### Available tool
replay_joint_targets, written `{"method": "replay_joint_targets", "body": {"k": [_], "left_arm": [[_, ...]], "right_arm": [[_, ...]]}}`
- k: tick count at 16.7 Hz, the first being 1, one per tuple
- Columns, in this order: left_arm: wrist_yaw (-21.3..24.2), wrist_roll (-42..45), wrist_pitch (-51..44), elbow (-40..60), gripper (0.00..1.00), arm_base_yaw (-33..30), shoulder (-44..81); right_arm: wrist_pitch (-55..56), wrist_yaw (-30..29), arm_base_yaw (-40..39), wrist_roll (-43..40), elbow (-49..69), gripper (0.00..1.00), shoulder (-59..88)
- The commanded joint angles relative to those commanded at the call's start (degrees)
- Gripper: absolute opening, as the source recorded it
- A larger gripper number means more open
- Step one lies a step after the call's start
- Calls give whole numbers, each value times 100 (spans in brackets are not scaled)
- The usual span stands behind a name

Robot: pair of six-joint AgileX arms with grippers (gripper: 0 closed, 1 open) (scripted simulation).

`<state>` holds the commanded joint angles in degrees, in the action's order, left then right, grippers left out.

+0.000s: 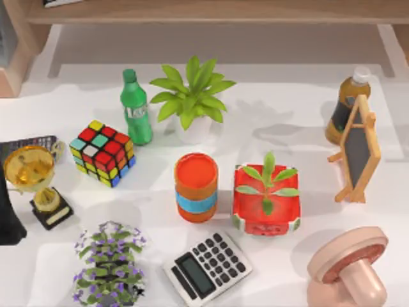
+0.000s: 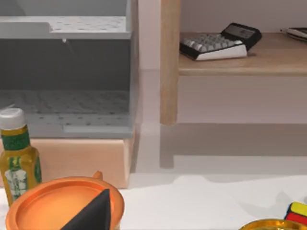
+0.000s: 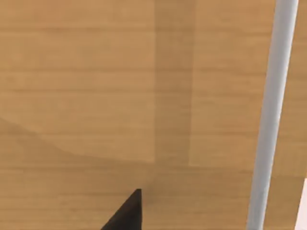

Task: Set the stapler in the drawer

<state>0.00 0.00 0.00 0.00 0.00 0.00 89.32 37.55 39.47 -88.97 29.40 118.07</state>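
Searching for the stapler, nothing yet stowed

Where the stapler lay could not be told; no small blue shape stood out among the clutter on the bench (image 1: 287, 128). Nearest the middle stood an orange cup (image 1: 196, 187), with a red planter (image 1: 266, 199) just beside it and a calculator (image 1: 208, 267) in front. A pink mushroom-shaped thing (image 1: 348, 268) sat at the bench's right front corner.

The left gripper (image 2: 91, 213) hung low above another orange vessel at the left edge, facing a grey open compartment (image 2: 67, 100) on a wooden base, which I judged to be the drawer. Nothing blue lay inside the part that showed. The right gripper (image 3: 125, 215) was close against a wooden panel (image 3: 96, 96) crossed by a pale bar (image 3: 271, 115), perhaps a handle. Whether either gripper was released or clenched could not be told.

By my reading, the task was at its start: the stapler had to be found, gripped, carried and set in the drawer.
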Motion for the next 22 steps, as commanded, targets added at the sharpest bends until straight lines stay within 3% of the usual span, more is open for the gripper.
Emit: {"method": "replay_joint_targets", "body": {"k": [8, 18, 22], "left_arm": [[0, 0, 0, 0, 100, 0, 0], [0, 0, 0, 0, 100, 0, 0], [0, 0, 0, 0, 100, 0, 0]], "right_arm": [[0, 0, 0, 0, 0, 2, 0], [-26, -10, -4, 11, 14, 0, 21], [-371, -284, -309, 0, 559, 0, 233]]}}
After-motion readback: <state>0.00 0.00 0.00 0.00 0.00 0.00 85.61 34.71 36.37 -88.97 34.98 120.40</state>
